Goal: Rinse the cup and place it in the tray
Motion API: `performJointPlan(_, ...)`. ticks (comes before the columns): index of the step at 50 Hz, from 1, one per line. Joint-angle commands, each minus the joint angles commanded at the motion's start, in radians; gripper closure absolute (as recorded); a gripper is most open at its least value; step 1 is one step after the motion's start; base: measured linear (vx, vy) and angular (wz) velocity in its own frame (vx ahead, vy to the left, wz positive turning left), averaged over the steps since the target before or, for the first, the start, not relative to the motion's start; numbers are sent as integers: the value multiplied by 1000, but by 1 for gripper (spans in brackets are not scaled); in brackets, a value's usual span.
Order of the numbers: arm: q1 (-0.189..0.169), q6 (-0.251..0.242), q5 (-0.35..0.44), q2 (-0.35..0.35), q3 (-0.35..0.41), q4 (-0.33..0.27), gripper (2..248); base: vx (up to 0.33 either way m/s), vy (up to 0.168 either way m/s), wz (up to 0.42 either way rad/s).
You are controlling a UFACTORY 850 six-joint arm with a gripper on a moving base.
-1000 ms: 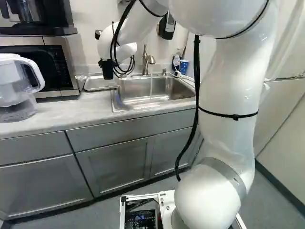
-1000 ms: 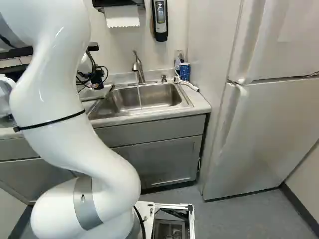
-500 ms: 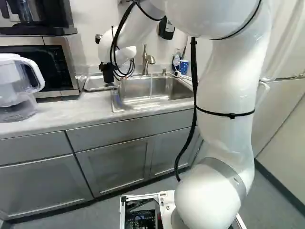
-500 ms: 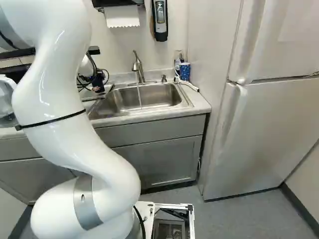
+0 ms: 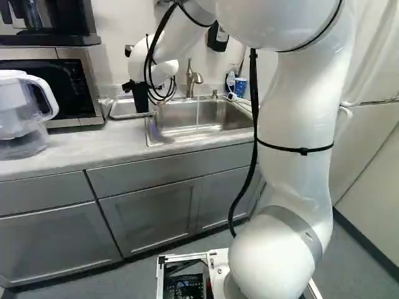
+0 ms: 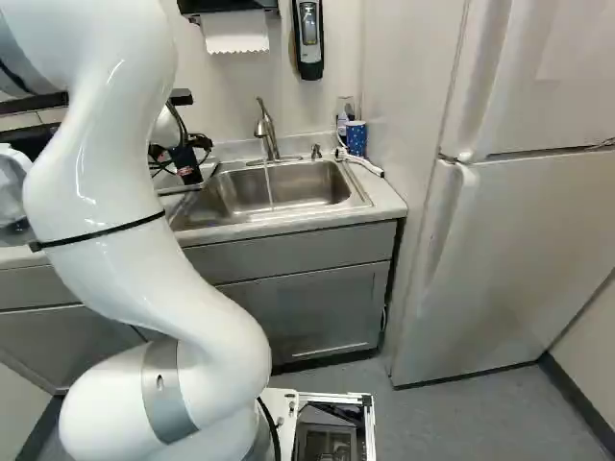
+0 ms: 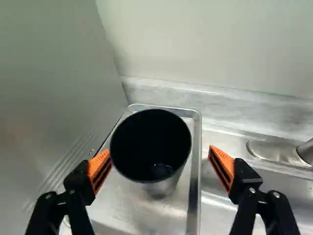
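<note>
My gripper (image 5: 140,96) is low over the metal tray (image 5: 128,114) beside the sink in the left base view. In the wrist view the gripper (image 7: 158,160) is open, orange pads wide apart. Between them a cup (image 7: 168,185) with a black inside and greyish outer wall stands mouth up on the tray (image 7: 194,181). One fingertip is close to the cup's rim, and whether it touches is unclear; a gap separates the other from the cup. The faucet (image 6: 266,125) runs a thin stream into the sink (image 6: 288,187).
A microwave (image 5: 93,93) stands close beside the tray, and the wall rises behind. A water pitcher (image 5: 22,118) is on the counter. Beyond the sink are a blue patterned cup (image 6: 356,137) and a white hose-like item (image 6: 365,165). A fridge (image 6: 519,259) stands at the right.
The arm has shifted slightly, bringing the gripper a little lower over the tray. Its fingers have since spread and let go of the cup. The base has not moved.
</note>
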Motion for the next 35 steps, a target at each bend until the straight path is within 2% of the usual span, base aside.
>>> performJointPlan(35, 0, 0, 0, 27, -9, 0, 3, 0, 0, 0)
